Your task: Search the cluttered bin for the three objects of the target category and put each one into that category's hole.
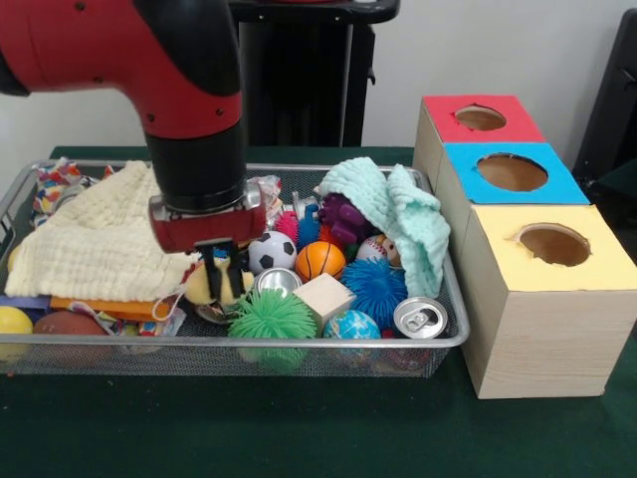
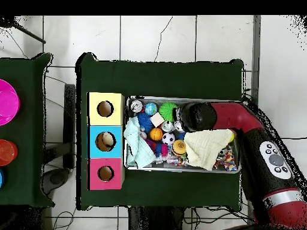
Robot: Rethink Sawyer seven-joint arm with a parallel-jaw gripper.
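My gripper (image 1: pixel 221 271) reaches down into the wire bin (image 1: pixel 453 299), left of centre, gripping a yellow toy (image 1: pixel 204 286) at the edge of the cream cloth (image 1: pixel 95 239). Close to its right lie a soccer ball (image 1: pixel 271 250), a basketball (image 1: pixel 319 260), a silver can (image 1: pixel 278 282) and a green spiky ball (image 1: pixel 272 316). A wooden block (image 1: pixel 324 297), blue spiky ball (image 1: pixel 375 288), globe ball (image 1: pixel 350 326) and baseball (image 1: pixel 373 249) lie further right. Beside the bin stand the red (image 1: pixel 478 119), blue (image 1: pixel 511 171) and yellow (image 1: pixel 550 244) hole boxes. From overhead, the arm (image 2: pixel 193 117) hides the gripper.
A mint cloth (image 1: pixel 396 211) drapes over a purple toy (image 1: pixel 343 217) at the bin's back right. An opened can (image 1: pixel 420 317) lies at the front right corner. A yellow ball (image 1: pixel 12 321) sits at the front left. Overhead, a side table carries a pink disc (image 2: pixel 6 102).
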